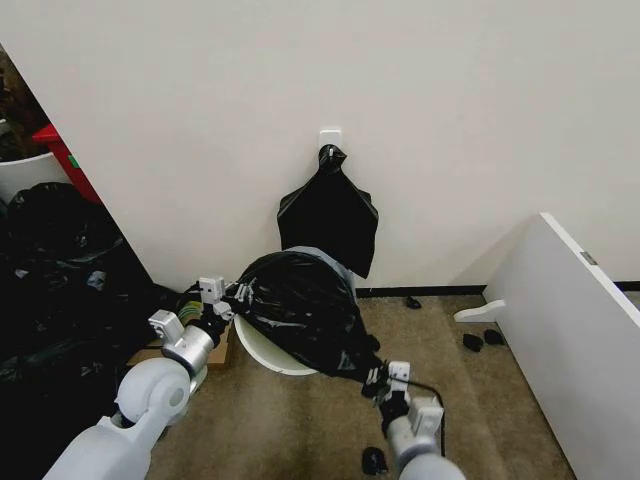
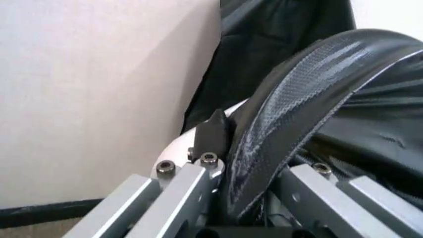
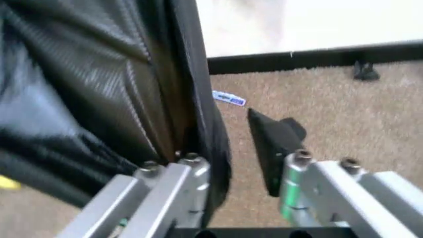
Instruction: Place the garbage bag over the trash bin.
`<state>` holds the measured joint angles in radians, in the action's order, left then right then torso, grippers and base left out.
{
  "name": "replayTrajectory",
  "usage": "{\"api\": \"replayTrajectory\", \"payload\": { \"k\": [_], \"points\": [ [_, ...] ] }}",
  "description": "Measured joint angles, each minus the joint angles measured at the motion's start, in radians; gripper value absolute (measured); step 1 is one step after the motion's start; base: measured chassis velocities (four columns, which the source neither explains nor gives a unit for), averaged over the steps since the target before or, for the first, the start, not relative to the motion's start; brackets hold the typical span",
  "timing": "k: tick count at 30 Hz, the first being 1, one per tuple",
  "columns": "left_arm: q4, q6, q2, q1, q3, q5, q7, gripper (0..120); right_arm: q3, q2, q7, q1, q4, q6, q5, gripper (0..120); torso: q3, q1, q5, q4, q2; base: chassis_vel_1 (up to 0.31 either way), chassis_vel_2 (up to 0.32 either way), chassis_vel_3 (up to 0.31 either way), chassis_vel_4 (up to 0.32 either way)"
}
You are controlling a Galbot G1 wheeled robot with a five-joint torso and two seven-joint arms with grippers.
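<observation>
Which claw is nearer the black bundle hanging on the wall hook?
Left. The left claw grips the garbage bag below and left of the hanging bundle; the right claw sits lower, farther from the wall.

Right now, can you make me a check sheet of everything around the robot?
Surface: brown carpet floor, no table.
Job's things: black bag stretched over the bin; part of the bin's near rim is bare.
Clutter: small dark bits on the carpet; heap of black plastic on the left; spare bag bundle hanging from a white hook.
Grippers: left end effector has bag edge between its fingers at the bin's left side; right end effector has bag edge beside one finger, the other standing apart.
Cables: thin black cable on the right wrist.
Surroundings: white wall, white panel on the right.
</observation>
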<state>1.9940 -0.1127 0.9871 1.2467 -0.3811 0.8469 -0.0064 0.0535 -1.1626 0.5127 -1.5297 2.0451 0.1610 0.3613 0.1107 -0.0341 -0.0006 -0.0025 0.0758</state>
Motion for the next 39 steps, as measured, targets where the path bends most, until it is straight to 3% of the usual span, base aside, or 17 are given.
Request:
{"api": "replayTrajectory", "payload": {
  "k": [6, 8, 11, 12, 15, 19, 21, 25, 28, 35, 37, 39],
  "points": [
    [0.023, -0.01, 0.011, 0.013, 0.008, -0.013, -0.01, 0, 0.04, 0.008, -0.016, -0.022, -0.041, -0.039, -0.209, 36, 0.0, 0.0, 0.0, -0.0001, 0.0, 0.0, 0.0, 0.0, 0.0],
    [0.033, -0.013, 0.016, 0.018, 0.012, -0.02, -0.011, 0, 0.028, 0.015, -0.019, -0.028, -0.07, -0.055, -0.355, 48, 0.0, 0.0, -0.0005, 0.0005, 0.0, 0.0, 0.0, 0.0, 0.0],
    [0.036, -0.017, 0.016, 0.021, 0.016, -0.027, -0.013, 0, -0.009, 0.032, -0.054, -0.045, -0.138, -0.186, -0.484, 60, 0.0, 0.0, 0.0003, -0.0001, 0.0, 0.0, 0.0, 0.0, 0.0],
    [0.036, -0.017, 0.016, 0.021, 0.016, -0.027, -0.013, 0, -0.009, 0.032, -0.054, -0.045, -0.138, -0.186, -0.484, 60, 0.0, 0.0, 0.0003, -0.0001, 0.0, 0.0, 0.0, 0.0, 0.0],
    [0.036, -0.017, 0.017, 0.023, 0.018, -0.04, -0.017, 0, -0.057, 0.042, -0.128, -0.052, -0.167, -0.361, -0.535, 75, 0.0, 0.0, 0.0, 0.0, 0.0, 0.0, 0.0, 0.0, 0.0],
    [0.03, -0.016, 0.024, 0.024, 0.032, -0.058, -0.017, 0, -0.074, 0.037, -0.162, -0.045, -0.154, -0.408, -0.499, 87, 0.0, 0.0, 0.0004, -0.0001, 0.0, 0.0, 0.0, 0.0, 0.0],
    [0.028, -0.016, 0.031, 0.026, 0.044, -0.074, -0.016, 0, -0.092, 0.031, -0.199, -0.031, -0.131, -0.428, -0.398, 96, 0.0, 0.0, 0.0001, -0.0001, 0.0, 0.0, 0.0, 0.0, 0.0],
    [0.026, -0.013, 0.034, 0.032, 0.05, -0.094, -0.016, 0, -0.121, 0.028, -0.272, -0.02, -0.1, -0.471, -0.223, 100, 0.0, 0.0, -0.0001, 0.0, 0.0, 0.0, 0.0, 0.0, 0.0],
    [0.023, -0.007, 0.034, 0.034, 0.05, -0.108, -0.016, 0, -0.135, 0.028, -0.304, -0.019, -0.095, -0.493, -0.172, 100, 0.0, 0.0, 0.0001, -0.0001, 0.0, 0.0, 0.0, 0.0, 0.0],
    [0.012, 0.035, 0.031, 0.037, 0.049, -0.161, -0.027, 0, -0.173, 0.025, -0.236, -0.029, -0.074, -0.437, -0.206, 100, 0.0, 0.0, 0.0001, 0.0001, 0.0, 0.0, 0.0, 0.0, 0.0],
    [0.003, 0.081, 0.029, 0.037, 0.049, -0.215, -0.046, 0, -0.191, 0.031, -0.098, -0.054, -0.055, -0.294, -0.276, 100, 0.0, 0.0, 0.0001, -0.0001, 0.0, 0.0, 0.0, 0.0, 0.0],
    [-0.001, 0.094, 0.026, 0.037, 0.049, -0.234, -0.047, 0, -0.191, 0.037, -0.054, -0.061, -0.045, -0.236, -0.262, 100, 0.0, 0.0, 0.0001, 0.0, 0.0, 0.0, 0.0, 0.0, 0.0]
  ]
}}
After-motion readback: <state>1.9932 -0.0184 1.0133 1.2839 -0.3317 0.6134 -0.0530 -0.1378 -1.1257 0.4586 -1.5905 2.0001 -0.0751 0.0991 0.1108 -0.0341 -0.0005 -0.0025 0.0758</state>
